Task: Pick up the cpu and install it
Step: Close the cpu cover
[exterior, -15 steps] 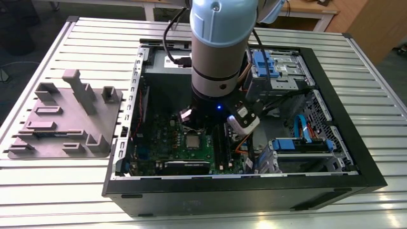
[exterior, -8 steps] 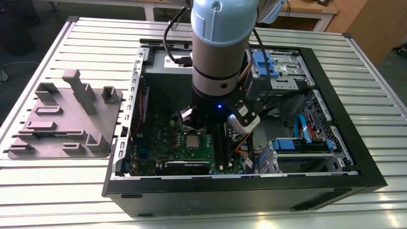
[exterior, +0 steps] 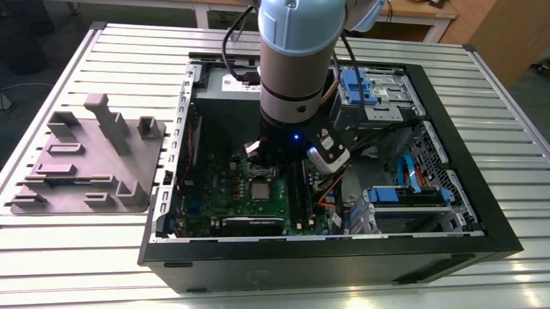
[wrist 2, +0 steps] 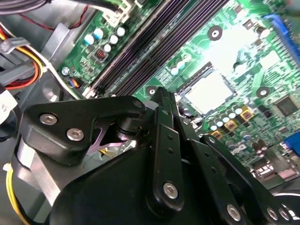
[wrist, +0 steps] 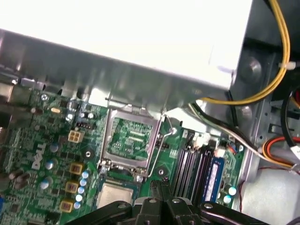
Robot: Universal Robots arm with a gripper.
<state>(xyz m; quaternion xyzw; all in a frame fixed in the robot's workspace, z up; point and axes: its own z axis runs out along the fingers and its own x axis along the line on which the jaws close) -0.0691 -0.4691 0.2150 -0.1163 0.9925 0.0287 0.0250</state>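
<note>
The cpu (wrist: 114, 197) is seen lying flat on the green board (wrist: 47, 136), just beside a metal frame (wrist: 109, 140) that is tipped open. The fingers (wrist 2: 164, 126) are pressed together with nothing held, close to the cpu.

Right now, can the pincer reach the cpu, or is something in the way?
Probably yes. The pincer hangs near the cpu, whose pale top lies bare; the socket's metal frame is swung open, off it.
</note>
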